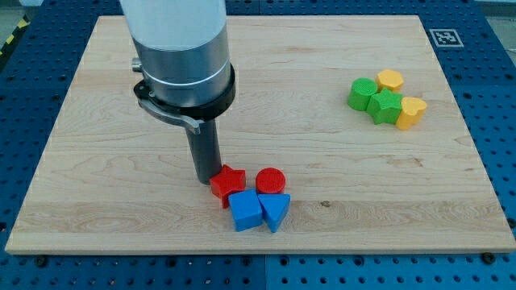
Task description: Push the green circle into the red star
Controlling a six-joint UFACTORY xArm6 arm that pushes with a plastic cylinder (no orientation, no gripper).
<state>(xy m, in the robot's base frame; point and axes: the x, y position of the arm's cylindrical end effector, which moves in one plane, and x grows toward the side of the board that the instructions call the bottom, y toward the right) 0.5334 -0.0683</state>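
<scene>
You have eight blocks on the wooden board [339,201], two of each colour. Count two red: a red star [228,184] and a red circle [270,180]. Two blue: a blue cube [245,211] and a blue triangle [275,211]. Two green: the green circle [362,93] and a green star [384,105]. Two yellow: a yellow hexagon [390,80] and a yellow heart [412,112]. You also see one rod, with one tip, my tip [205,180].
</scene>
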